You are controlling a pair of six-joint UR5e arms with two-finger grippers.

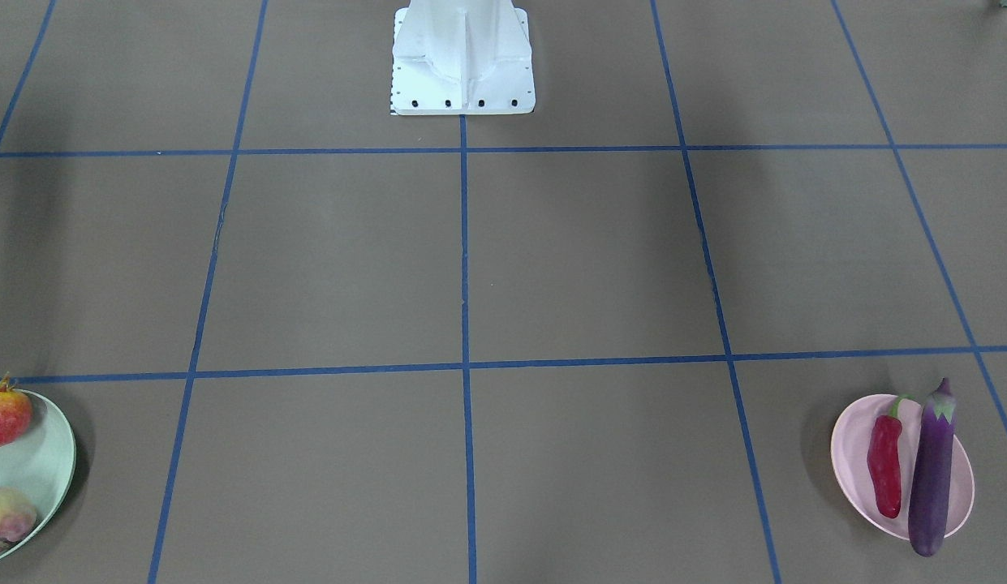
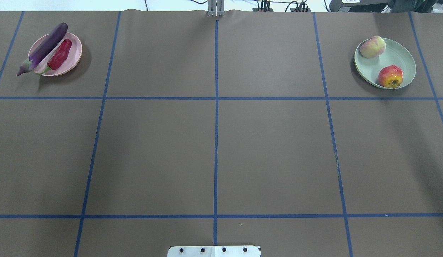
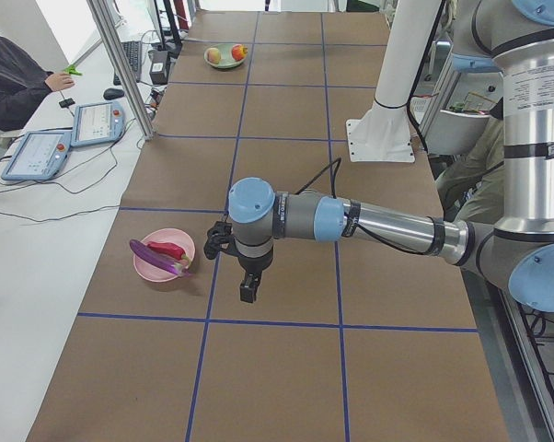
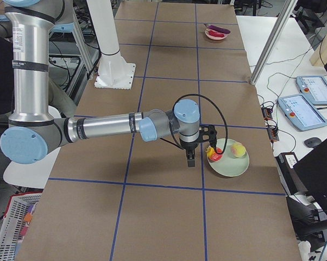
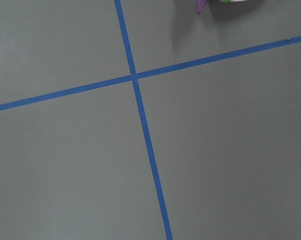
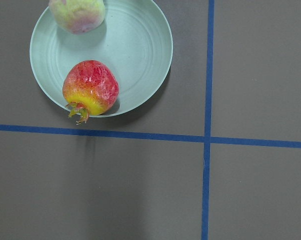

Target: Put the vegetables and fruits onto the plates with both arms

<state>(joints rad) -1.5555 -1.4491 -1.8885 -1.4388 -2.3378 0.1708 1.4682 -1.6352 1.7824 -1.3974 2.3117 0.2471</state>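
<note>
The purple eggplant [image 2: 46, 46] and the red chili pepper [image 2: 60, 54] lie side by side on the pink plate [image 2: 73, 59] at the far left. The peach [image 2: 372, 46] and the pomegranate [image 2: 390, 76] sit on the mint green plate [image 2: 396, 57] at the far right. My left gripper [image 3: 248, 290] shows only in the exterior left view, above the table beside the pink plate [image 3: 148, 269]; I cannot tell if it is open or shut. My right gripper [image 4: 190, 160] shows only in the exterior right view, beside the mint plate [image 4: 231, 166]; I cannot tell its state either.
The white base block [image 2: 214, 251] stands at the table's near middle edge. Blue tape lines [image 2: 216, 107] divide the brown table into squares. Operator tablets [image 3: 38, 152] and a seated person [image 3: 10, 78] are beside the table's far edge.
</note>
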